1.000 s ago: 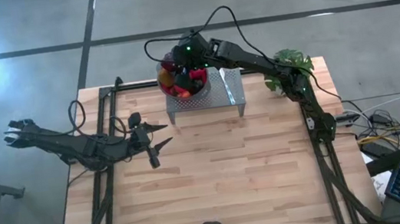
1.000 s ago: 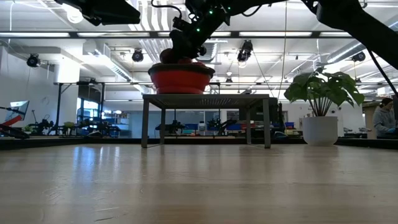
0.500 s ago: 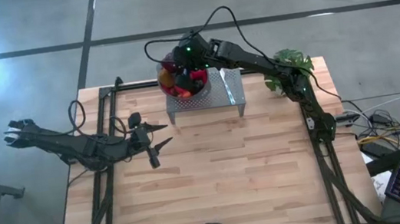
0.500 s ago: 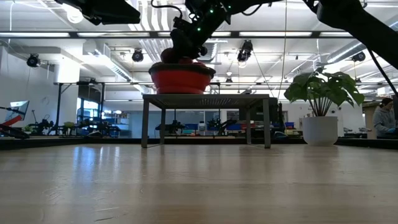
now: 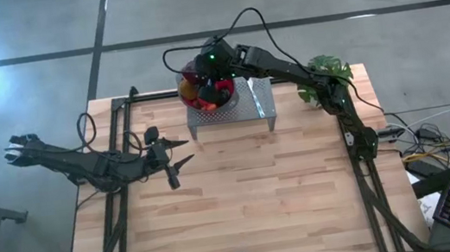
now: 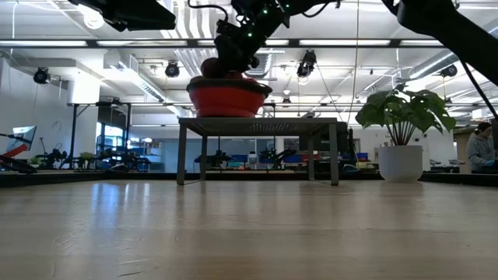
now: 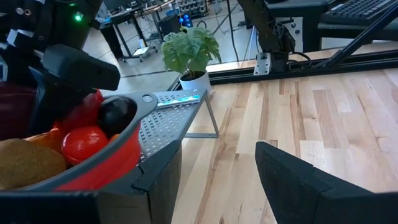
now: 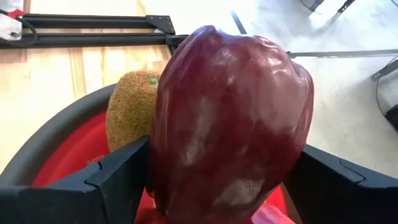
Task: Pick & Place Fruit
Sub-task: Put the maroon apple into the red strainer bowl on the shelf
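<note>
Right gripper (image 5: 207, 70) over the bowl (image 5: 230, 101) on the metal stand (image 5: 259, 104), fingers clamped on the dark maroon fruit (image 8: 230, 118), likely to lift it clear; kiwi (image 8: 129, 109) beside it. Left gripper (image 5: 178, 152) waits part open above the table (image 5: 261, 199).

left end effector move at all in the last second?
No. In the high view the left end effector sits at the same spot beside the table's left frame rail.

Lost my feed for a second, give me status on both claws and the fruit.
Right claw shut on the dark maroon fruit, over the bowl. Left claw open, waiting above the table. Nothing blocking.
</note>
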